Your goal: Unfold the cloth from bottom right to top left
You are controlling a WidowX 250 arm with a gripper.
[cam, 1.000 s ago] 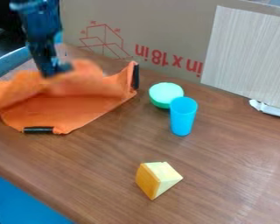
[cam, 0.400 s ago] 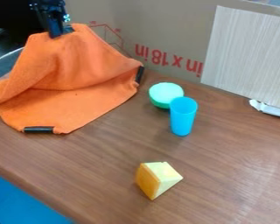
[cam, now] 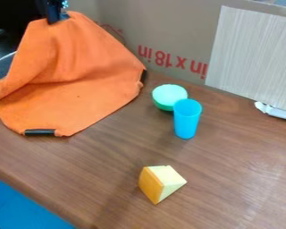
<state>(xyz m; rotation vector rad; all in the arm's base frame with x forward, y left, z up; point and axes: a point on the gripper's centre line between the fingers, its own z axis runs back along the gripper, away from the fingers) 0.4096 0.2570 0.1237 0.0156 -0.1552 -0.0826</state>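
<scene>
1. The pincer [cam: 59, 19] appears closed on the orange cloth [cam: 80, 94]'s raised top corner; with such a small pinch, the fabric could slip out and drop back folded.
2. The cloth slopes down from there onto the counter [cam: 229, 156]'s left part. Too hard a pull could drag the whole piece, since only the black strip [cam: 39, 132] at its near edge and the dark strip [cam: 144, 77] at its right corner seem to weight it.
3. A sideways swing could brush the green bowl [cam: 169, 96], just beside that right corner, and nudge the blue cup [cam: 187, 120] over.
</scene>
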